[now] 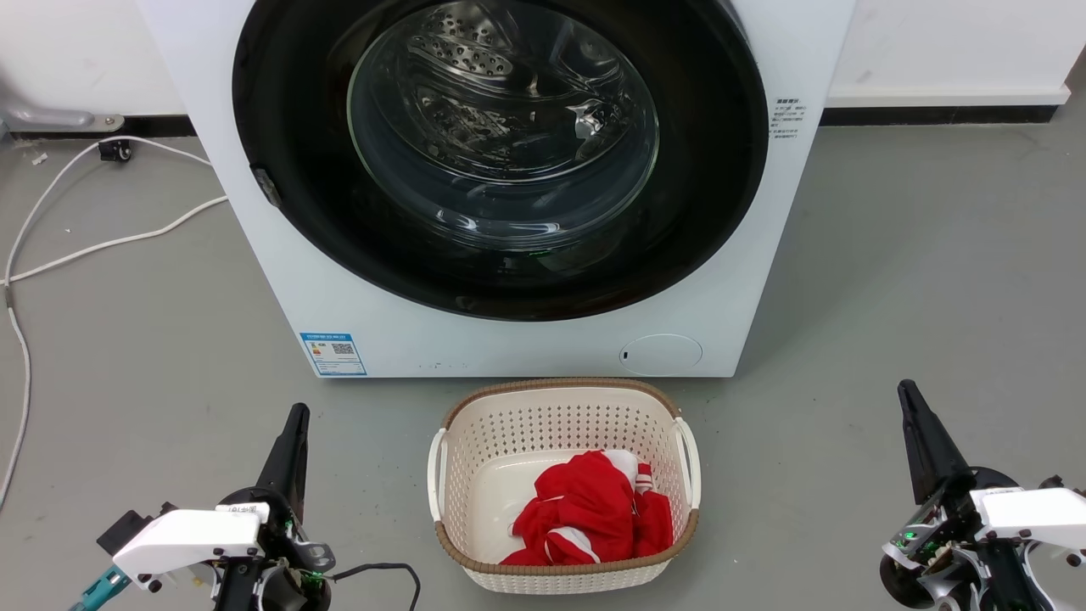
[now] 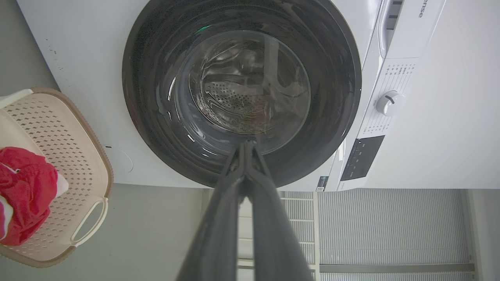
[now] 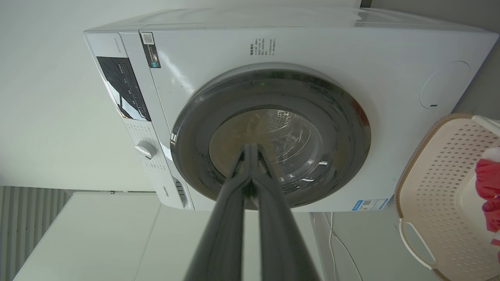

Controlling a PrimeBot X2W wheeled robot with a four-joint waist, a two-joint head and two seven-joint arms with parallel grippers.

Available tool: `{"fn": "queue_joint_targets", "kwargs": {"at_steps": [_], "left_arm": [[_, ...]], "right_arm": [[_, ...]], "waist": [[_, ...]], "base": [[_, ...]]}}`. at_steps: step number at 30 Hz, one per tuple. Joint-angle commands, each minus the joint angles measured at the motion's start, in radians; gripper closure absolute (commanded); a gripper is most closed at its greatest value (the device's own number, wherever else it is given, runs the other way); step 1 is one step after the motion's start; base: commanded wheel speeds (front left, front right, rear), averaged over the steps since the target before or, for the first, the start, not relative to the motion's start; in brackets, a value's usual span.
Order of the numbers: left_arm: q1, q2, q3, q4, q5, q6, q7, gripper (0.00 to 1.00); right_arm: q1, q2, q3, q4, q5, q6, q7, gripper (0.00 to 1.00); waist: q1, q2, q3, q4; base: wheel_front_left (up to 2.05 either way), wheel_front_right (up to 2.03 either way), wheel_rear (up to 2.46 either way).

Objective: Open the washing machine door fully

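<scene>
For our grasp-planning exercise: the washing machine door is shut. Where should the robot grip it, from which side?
Washing machine door: probably the small grey tab on its left rim, approached from the left by the left pincer; elsewhere the glossy rim looks smooth.
</scene>
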Motion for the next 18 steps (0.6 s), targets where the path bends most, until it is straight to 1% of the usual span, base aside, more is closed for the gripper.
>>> {"fn": "queue_joint_targets", "kwargs": {"at_steps": [1, 16, 17, 18], "left_arm": [[-0.009, -0.001, 0.002, 0.000, -0.002, -0.003, 0.001, 1.00], [-0.009, -0.001, 0.002, 0.000, -0.002, -0.003, 0.001, 1.00], [0.001, 0.000, -0.001, 0.002, 0.000, 0.000, -0.001, 0.00], [0.006, -0.001, -0.003, 0.010, 0.000, 0.000, -0.001, 1.00]], "right_arm": [[-0.013, 0.004, 0.001, 0.002, -0.002, 0.000, -0.001, 1.00], [-0.013, 0.004, 0.001, 0.002, -0.002, 0.000, -0.001, 1.00], [0.002, 0.000, 0.000, 0.002, 0.000, 0.000, -0.001, 0.00], [0.008, 0.000, 0.001, 0.009, 0.000, 0.000, -0.001, 1.00]], "waist": [[0.0000, 0.0000, 0.000, 0.000], [0.0000, 0.0000, 0.000, 0.000], [0.0000, 0.0000, 0.000, 0.000], [0.0000, 0.0000, 0.000, 0.000]], "base": [[0.00, 0.00, 0.00], [0.00, 0.00, 0.00], [0.00, 0.00, 0.00], [0.00, 0.00, 0.00]]}}
